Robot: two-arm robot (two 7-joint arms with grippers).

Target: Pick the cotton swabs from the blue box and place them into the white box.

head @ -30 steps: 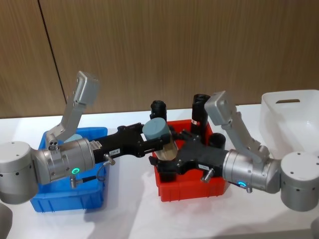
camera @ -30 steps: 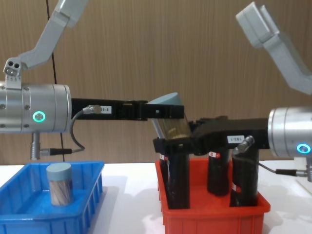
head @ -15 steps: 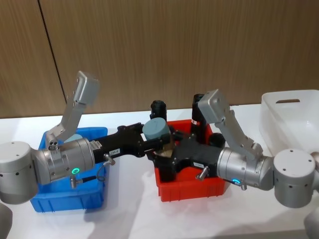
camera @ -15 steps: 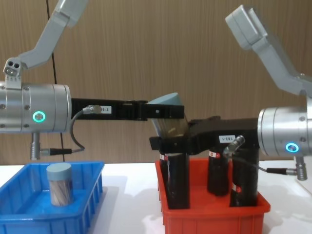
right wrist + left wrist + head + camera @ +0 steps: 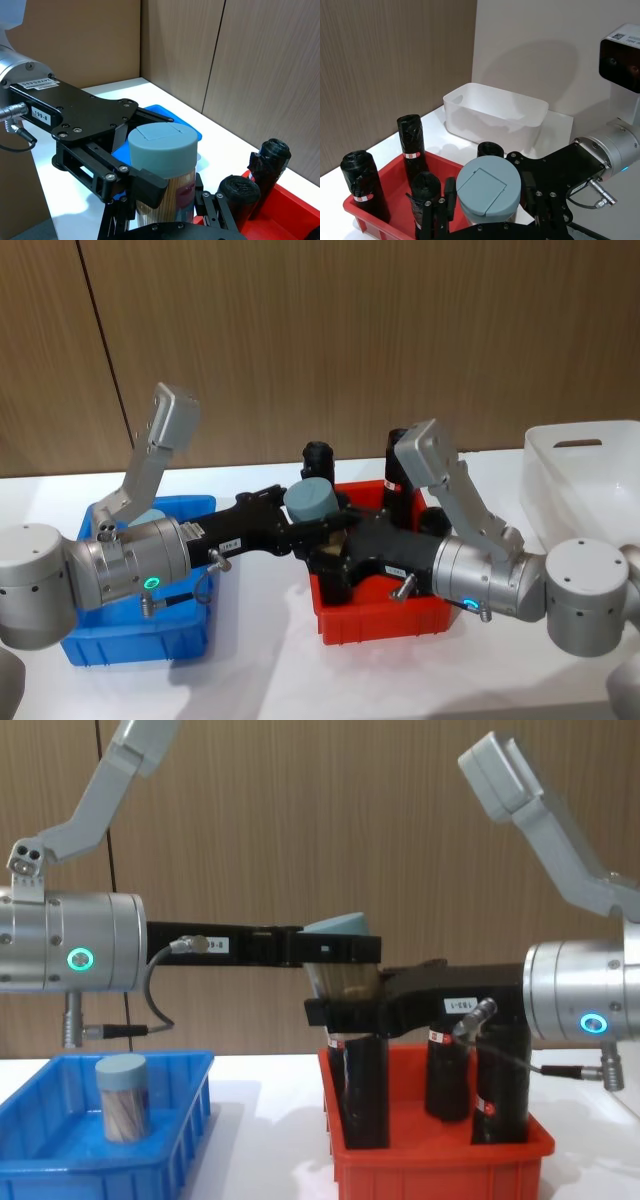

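Fingers (image 5: 142, 186) of the left gripper (image 5: 338, 950) are opening around a cotton swabs tub (image 5: 162, 150) just under its pale blue-grey lid, with the tub slightly tilted in the air. Directly below those fingers the right gripper (image 5: 340, 1012), pointing in from the opposite side, sits at the tub's lower body, where the tan sticks show; it grips the tub. Underneath both stands a red bin (image 5: 440, 1175) with upright black rolls (image 5: 365, 1090) bearing red-and-white labels. Well off to the left-arm side of the fingers and lower down, a second tub (image 5: 123, 1098) stands upright in the blue box (image 5: 190, 1160). Far to the other side, past the right arm, sits the white box (image 5: 565, 495). All three bins rest on a white table (image 5: 260, 680), and brown wood-grain panelling (image 5: 350, 340) with vertical seams closes the room behind.
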